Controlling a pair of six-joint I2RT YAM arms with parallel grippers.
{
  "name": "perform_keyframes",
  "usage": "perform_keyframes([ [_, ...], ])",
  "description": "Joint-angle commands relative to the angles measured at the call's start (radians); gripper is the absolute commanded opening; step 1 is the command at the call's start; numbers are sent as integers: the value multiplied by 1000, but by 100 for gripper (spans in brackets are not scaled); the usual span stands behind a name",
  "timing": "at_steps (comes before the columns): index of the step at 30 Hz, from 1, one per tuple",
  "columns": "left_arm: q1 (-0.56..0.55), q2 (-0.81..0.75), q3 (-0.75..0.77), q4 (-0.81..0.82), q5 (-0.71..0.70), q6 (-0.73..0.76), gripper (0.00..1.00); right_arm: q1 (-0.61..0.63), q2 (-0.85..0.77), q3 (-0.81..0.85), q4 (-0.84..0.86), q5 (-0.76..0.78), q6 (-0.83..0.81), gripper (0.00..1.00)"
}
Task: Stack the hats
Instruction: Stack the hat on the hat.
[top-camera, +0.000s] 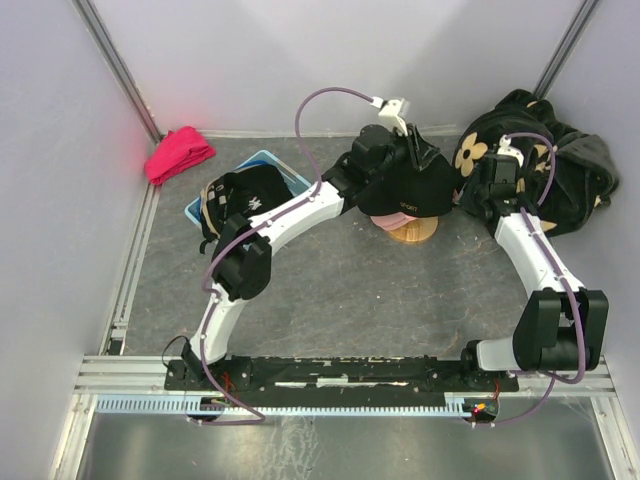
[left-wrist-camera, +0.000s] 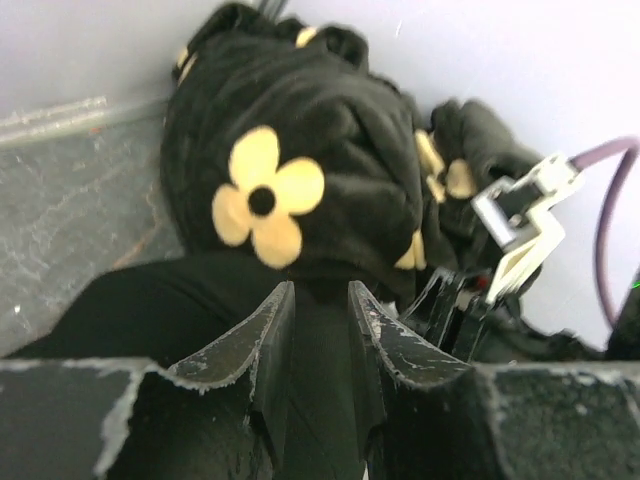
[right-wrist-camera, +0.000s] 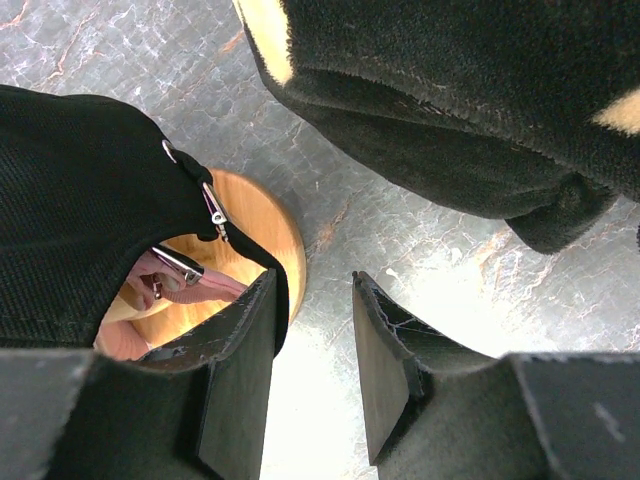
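Red-pink cloth (top-camera: 180, 153): bunched in the far-left corner of the desk (top-camera: 350, 290), against the wall.
Hats at left: a black hat with white lettering (top-camera: 250, 190) lies in a light blue basket (top-camera: 275, 165), of which only the edge shows. A tan hat (top-camera: 210, 200) peeks out at the pile's left side. All sit near the cloth, apart from both arms.
Left fingers (left-wrist-camera: 320, 292): reached across to the desk's middle and part open and empty above the black SPORT hat (top-camera: 410, 190), with black fabric seen through the narrow gap between them.
Black SPORT hat: at the far centre of the desk, over the pink hat (top-camera: 392, 225), which shows only as a rim below it.
Wooden stand (top-camera: 415, 235): a round disc under the two hats. The right wrist view shows it through the black hat's back opening.
Right fingers (right-wrist-camera: 312, 280): spread apart with bare desk showing in the gap. One finger is just beside the back edge of the black SPORT hat.
Plush fabric (top-camera: 560, 180): black with beige flowers, heaped in the far-right corner just behind the right fingers.
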Motion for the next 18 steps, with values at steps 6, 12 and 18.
perform_keyframes([
  [6,-34,62,60,-125,-28,125,34,-12,-68,-10,28,-1,24,44],
  [12,-34,75,73,-145,-41,128,34,-12,-101,-14,55,-7,38,45],
  [18,-34,86,78,-167,-48,132,33,-12,-147,-51,129,-10,83,51],
])
